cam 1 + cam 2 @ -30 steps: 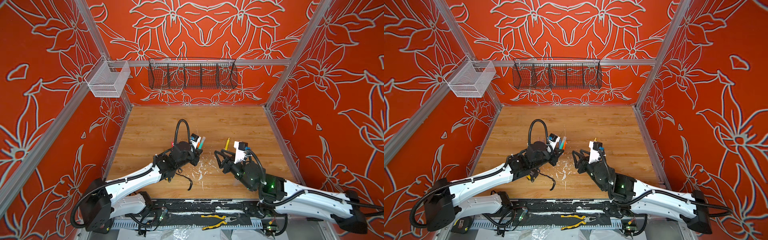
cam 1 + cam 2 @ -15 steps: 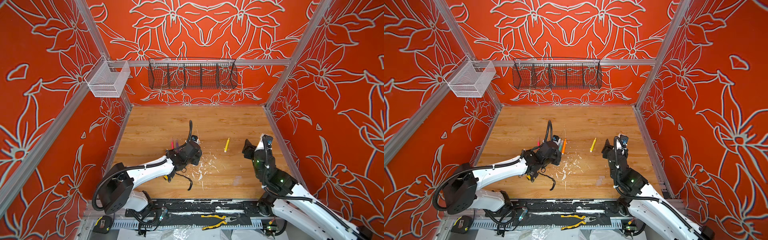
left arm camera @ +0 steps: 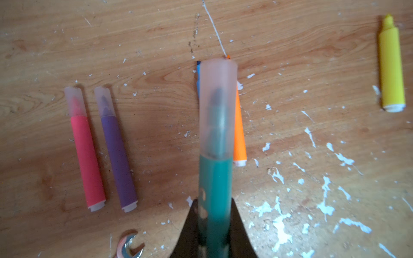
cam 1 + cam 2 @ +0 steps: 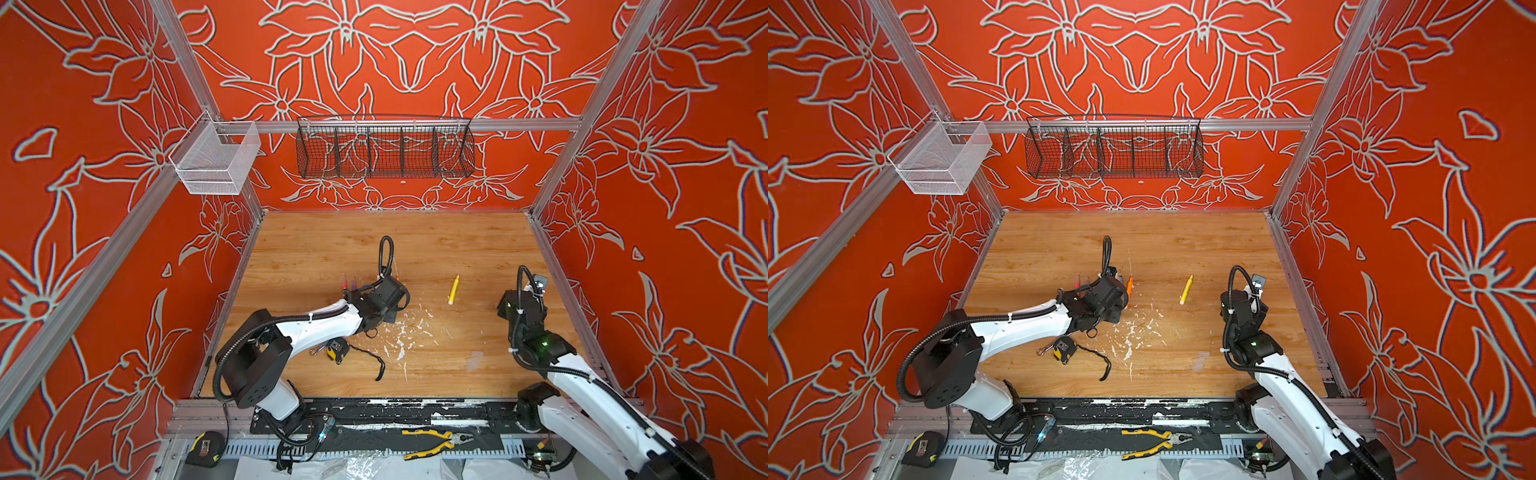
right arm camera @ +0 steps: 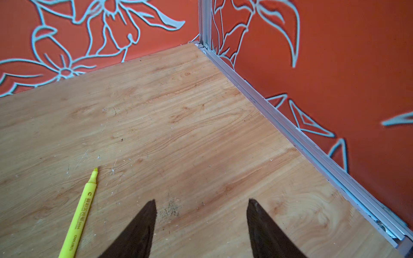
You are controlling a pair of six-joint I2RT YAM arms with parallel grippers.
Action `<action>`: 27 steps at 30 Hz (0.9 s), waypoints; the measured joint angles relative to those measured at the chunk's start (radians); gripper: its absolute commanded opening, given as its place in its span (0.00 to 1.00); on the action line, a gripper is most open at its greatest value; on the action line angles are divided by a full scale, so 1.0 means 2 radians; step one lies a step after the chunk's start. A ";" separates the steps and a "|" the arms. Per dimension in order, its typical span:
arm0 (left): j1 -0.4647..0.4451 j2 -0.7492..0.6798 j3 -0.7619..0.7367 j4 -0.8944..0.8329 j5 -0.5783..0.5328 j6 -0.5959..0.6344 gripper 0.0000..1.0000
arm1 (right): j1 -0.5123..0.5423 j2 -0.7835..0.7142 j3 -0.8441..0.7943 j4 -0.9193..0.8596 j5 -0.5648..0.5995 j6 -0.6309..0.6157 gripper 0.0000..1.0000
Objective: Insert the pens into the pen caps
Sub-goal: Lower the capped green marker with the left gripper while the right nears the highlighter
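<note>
My left gripper [image 3: 214, 201] is shut on the teal pen [image 3: 215, 183], which has a clear pen cap [image 3: 218, 107] seated over its tip. It hangs over the orange pen [image 3: 239, 138] and the blue pen [image 3: 197, 76], both partly hidden beneath it. The pink pen [image 3: 87, 160] and purple pen [image 3: 117, 156] lie side by side, each with a cap on. The yellow pen [image 4: 453, 289] [image 4: 1186, 289] lies apart with its tip bare. My right gripper [image 5: 202, 201] is open over bare wood, with the yellow pen [image 5: 78, 214] off to one side.
A silver wrench [image 3: 128, 245], a yellow tape measure [image 4: 336, 349] and a black strap [image 4: 376, 361] lie near the left arm. White paint flecks dot the middle of the table. The right wall's metal rail [image 5: 312, 145] runs close to my right gripper. Pliers [image 4: 432, 442] rest on the front rail.
The two grippers were together at the table's middle. The right arm has since pulled back to the right wall, with nothing in its jaws now. The left arm has stayed near the middle with the capped teal pen.
</note>
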 measured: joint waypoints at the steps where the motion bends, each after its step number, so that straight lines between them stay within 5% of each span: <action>1: 0.006 0.010 0.004 -0.002 0.000 -0.003 0.00 | 0.000 -0.002 -0.001 0.003 -0.003 0.000 0.66; 10: 0.041 0.114 0.045 -0.019 -0.014 -0.019 0.01 | 0.000 -0.040 -0.023 0.014 -0.026 0.003 0.68; 23: 0.062 0.126 0.065 -0.036 -0.032 -0.028 0.35 | 0.000 -0.043 -0.025 0.025 -0.047 0.003 0.68; 27: 0.062 0.121 0.075 -0.042 -0.031 -0.025 0.38 | 0.000 -0.041 -0.025 0.028 -0.050 0.003 0.68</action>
